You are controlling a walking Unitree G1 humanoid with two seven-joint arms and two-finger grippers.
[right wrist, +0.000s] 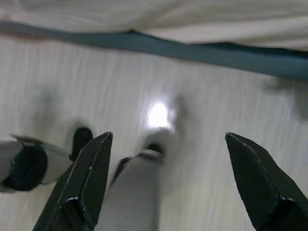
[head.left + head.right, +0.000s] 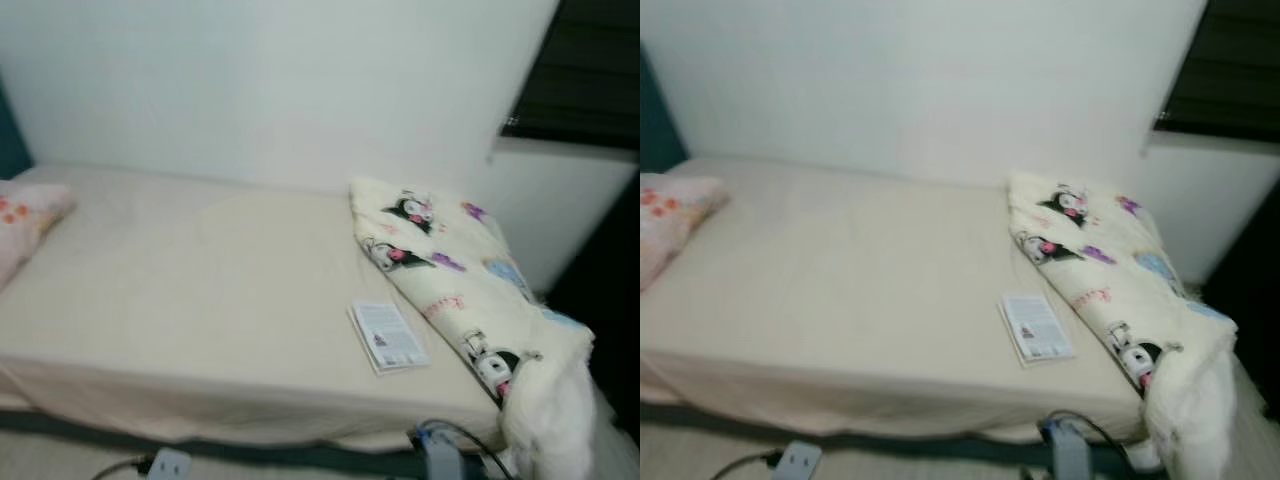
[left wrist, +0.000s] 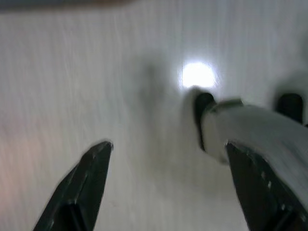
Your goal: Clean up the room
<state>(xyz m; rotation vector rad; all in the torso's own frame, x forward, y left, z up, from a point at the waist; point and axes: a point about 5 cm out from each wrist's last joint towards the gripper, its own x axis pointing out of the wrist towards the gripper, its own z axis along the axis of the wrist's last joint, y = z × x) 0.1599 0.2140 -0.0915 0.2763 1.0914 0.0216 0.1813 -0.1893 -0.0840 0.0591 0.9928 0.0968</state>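
Observation:
A bed with a cream sheet [image 2: 200,280] fills the head views. A folded cartoon-print blanket [image 2: 450,270] lies along its right end and spills over the corner. A small white booklet [image 2: 388,336] rests on the sheet beside the blanket. A floral pillow [image 2: 25,220] sits at the left end. My left gripper [image 3: 168,187] hangs open over pale floor with nothing between its fingers. My right gripper [image 1: 166,187] also hangs open above the floor near the bed's dark base [image 1: 202,50].
A white wall [image 2: 280,80] runs behind the bed. A dark window or opening [image 2: 590,70] is at the upper right. Parts of my own two arms, with their cables [image 2: 438,452], show above the floor by the bed's front edge.

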